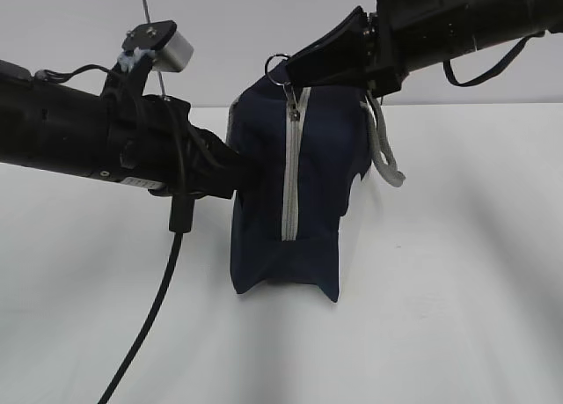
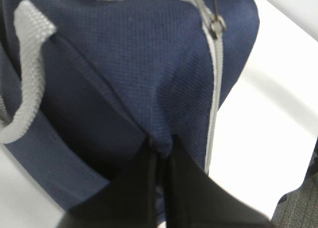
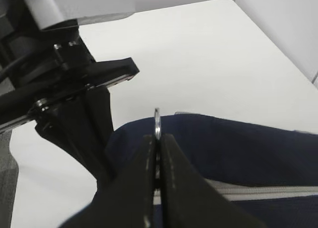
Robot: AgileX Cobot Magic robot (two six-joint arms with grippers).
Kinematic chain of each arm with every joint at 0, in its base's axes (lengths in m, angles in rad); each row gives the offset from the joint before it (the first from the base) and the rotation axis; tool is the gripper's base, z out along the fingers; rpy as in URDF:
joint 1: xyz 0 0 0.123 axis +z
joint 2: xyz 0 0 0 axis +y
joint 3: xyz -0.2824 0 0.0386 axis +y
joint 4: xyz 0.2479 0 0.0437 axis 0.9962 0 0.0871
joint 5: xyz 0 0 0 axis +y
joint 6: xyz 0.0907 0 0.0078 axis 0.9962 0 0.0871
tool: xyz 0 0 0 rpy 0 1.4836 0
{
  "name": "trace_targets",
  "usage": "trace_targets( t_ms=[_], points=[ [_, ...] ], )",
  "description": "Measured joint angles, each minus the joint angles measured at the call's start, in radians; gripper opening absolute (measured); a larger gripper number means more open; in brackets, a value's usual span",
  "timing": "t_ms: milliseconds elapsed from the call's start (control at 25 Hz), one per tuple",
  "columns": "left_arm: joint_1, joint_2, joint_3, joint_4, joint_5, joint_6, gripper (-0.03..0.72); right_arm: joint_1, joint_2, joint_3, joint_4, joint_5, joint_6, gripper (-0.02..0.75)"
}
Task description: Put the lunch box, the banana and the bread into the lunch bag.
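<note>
The navy lunch bag stands on end in the middle of the white table, its grey zipper strip facing the camera. My left gripper is shut on a fold of the bag's fabric at its left side. My right gripper is shut on the metal ring pull at the bag's top end. A grey webbing handle hangs on the right; the other handle shows in the left wrist view. The lunch box, banana and bread are out of view.
The white table lies all round the bag. A black cable hangs from the left arm down to the front. The table's edge and grey floor show in the left wrist view.
</note>
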State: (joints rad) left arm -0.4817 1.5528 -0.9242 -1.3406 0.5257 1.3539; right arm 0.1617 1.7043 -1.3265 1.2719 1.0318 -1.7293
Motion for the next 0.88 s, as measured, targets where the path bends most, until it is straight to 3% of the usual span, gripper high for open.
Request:
trace_targets(
  t_ms=[600, 880],
  points=[
    [0.000, 0.000, 0.000, 0.002, 0.023, 0.000, 0.005, -0.010, 0.100, -0.121, -0.001, -0.025, 0.073, 0.000],
    [0.000, 0.000, 0.000, 0.007, 0.030, 0.000, 0.004, -0.012, 0.145, -0.190, -0.053, -0.037, 0.128, 0.000]
  ],
)
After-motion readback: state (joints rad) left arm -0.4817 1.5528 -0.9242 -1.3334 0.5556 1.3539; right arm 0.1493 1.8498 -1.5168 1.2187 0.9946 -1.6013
